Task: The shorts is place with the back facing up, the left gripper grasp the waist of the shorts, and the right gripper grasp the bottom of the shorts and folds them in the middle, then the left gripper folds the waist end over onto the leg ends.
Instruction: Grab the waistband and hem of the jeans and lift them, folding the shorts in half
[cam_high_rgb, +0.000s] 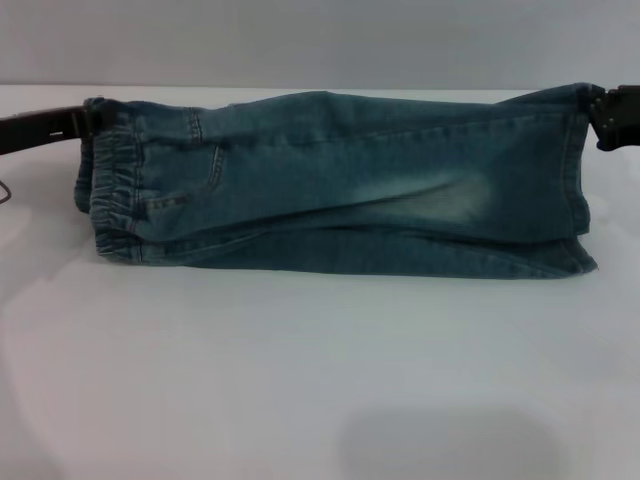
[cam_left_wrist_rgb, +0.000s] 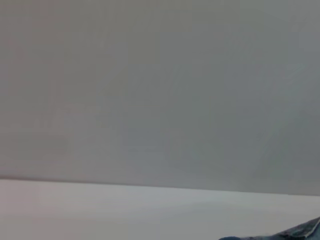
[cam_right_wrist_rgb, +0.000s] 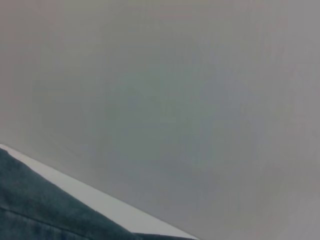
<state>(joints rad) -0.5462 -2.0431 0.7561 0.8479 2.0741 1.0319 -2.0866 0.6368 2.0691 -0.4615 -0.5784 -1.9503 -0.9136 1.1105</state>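
The shorts (cam_high_rgb: 340, 185) lie folded lengthwise into a long band across the far part of the white bench (cam_high_rgb: 320, 380), with the waist (cam_high_rgb: 112, 190) at the robot's left and the leg ends (cam_high_rgb: 578, 180) at its right. The left gripper (cam_high_rgb: 85, 122) grasps the waist's far corner, fingers clenched on denim. The right gripper (cam_high_rgb: 602, 112) grips the far corner of the leg ends likewise. Both wrist views show only the grey wall, a strip of bench and a scrap of denim (cam_right_wrist_rgb: 45, 210).
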